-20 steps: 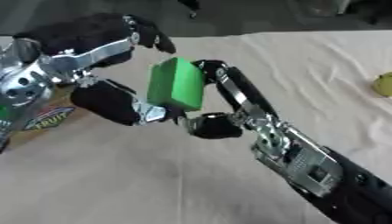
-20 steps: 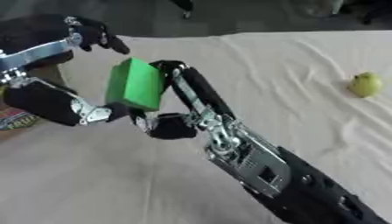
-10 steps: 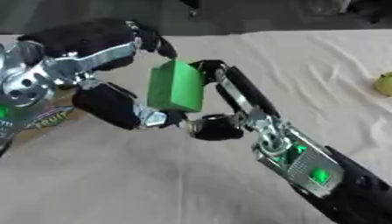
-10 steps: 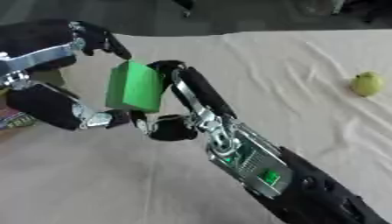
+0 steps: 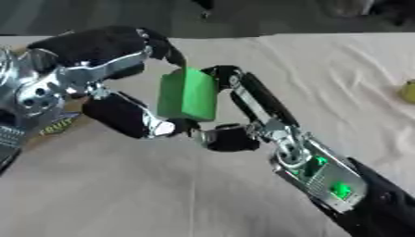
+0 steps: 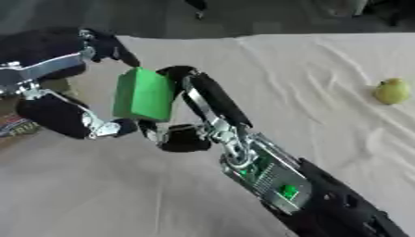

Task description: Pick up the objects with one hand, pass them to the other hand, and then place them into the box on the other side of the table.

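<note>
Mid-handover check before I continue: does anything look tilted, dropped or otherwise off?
Nothing stands out. The green block sits upright between the left hand and the right hand, above the cloth-covered table. A yellow-green fruit lies apart at the right.

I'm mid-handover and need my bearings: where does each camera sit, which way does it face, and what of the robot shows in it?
Left eye view: in the head, looking down at the cloth-covered table; the left hand enters from the left, the right hand from lower right, both on the green block.
Right eye view: beside it, same downward aim, shifted right; it shows the whole yellow-green fruit at the right.
Shared: both hands, the block, the table and the fruit.
</note>
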### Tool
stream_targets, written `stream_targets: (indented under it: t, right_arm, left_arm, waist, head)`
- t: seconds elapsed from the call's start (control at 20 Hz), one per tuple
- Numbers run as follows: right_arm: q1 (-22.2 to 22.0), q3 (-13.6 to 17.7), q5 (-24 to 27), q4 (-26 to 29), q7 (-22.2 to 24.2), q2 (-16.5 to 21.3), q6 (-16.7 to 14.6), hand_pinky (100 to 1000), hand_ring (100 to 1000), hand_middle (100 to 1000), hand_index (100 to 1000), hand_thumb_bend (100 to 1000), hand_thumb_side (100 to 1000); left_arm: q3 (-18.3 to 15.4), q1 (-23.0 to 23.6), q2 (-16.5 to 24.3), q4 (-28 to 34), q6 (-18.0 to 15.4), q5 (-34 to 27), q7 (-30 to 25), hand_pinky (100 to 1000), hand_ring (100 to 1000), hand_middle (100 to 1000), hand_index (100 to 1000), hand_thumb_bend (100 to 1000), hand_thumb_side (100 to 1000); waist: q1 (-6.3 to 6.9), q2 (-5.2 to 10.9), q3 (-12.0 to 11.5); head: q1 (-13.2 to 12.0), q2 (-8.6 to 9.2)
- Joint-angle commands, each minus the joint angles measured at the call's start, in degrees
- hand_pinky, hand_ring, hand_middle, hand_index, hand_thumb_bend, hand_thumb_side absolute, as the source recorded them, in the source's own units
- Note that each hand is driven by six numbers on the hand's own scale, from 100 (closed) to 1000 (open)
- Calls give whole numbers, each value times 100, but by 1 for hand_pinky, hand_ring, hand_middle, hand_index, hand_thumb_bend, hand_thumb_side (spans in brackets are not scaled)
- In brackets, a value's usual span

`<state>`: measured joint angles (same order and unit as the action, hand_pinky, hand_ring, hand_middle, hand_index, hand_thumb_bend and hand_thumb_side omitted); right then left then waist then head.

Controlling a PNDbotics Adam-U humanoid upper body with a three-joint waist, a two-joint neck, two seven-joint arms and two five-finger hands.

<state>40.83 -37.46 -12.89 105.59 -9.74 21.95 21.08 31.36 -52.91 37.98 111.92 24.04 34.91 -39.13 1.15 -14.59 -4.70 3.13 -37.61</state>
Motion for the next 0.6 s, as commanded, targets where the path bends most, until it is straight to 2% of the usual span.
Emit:
stream_targets:
  t: [0.05, 0.45, 0.6]
  right_arm:
    - [95, 65, -42, 148, 26, 90, -3, 813, 605, 493, 526, 100, 100]
    - [112, 54, -51, 176, 74, 99, 23, 812, 599, 492, 526, 104, 100]
    - [113, 52, -56, 181, 83, 98, 32, 811, 598, 491, 525, 106, 100]
  left_arm:
    - [0, -81, 20, -50, -16, 103, -12, 805, 854, 793, 864, 479, 407]
    - [46, -96, -157, -302, -82, 300, 112, 802, 853, 792, 864, 451, 411]
    - [58, -96, -211, -355, -106, 275, 204, 795, 848, 781, 854, 378, 395]
  waist:
    - [1, 88, -7]
    - [-5, 93, -12]
    - [-4, 89, -8]
  head:
    - [-11, 73]
    - [-28, 110]
    - [-28, 111]
